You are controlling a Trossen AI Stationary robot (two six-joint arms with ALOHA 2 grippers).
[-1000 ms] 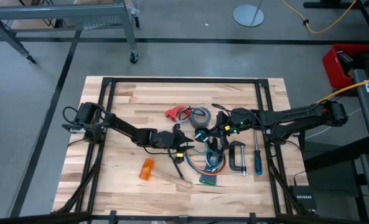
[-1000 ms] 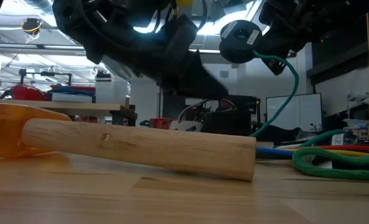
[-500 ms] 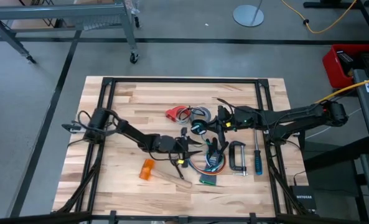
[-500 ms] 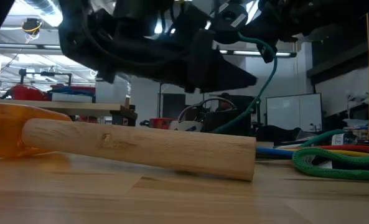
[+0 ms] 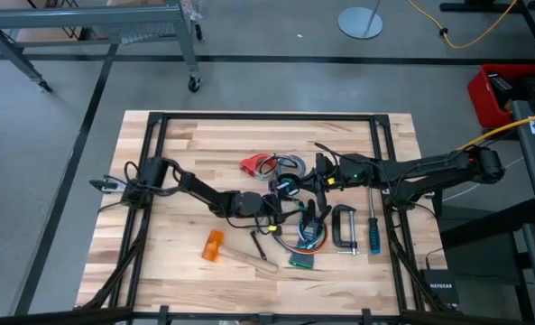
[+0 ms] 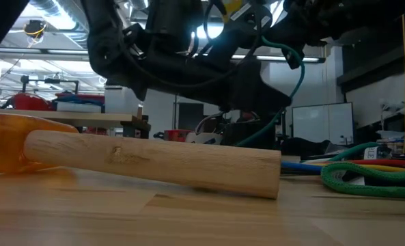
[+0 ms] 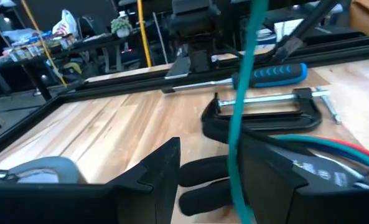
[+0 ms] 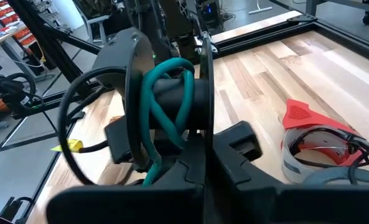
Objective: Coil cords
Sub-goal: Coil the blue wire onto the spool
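Counter: a pale wooden counter (image 5: 186,162) inside a black metal frame, seen from above, with both dark arms reaching toward its middle.

Left tool: the left tool (image 5: 281,206) sits near the middle of the counter, its two dark fingers (image 7: 162,171) partly open with a teal cord (image 7: 240,112) running down through the gap between them. It grips nothing.

Right tool: the right tool (image 5: 296,188) comes in from the right side and meets the left one at the centre. Its fingers are closed on a black round spool (image 8: 165,106), held on edge above the counter.

Cord on spool: the teal cord is wound in loose turns around the spool's hub and trails down from it toward the counter.

Other cords: a bundle of red, blue and teal cords (image 5: 296,236) lies just in front of the two tools. A thin dark cable ending in a red plastic piece (image 5: 252,164) lies looped behind them, beside a grey tape roll (image 5: 291,165).

Nearby tools: a black C-clamp (image 5: 344,227) and a blue-handled screwdriver (image 5: 373,231) lie right of the cord bundle. A wooden-handled mallet with an orange head (image 5: 215,246) lies nearer the front edge.
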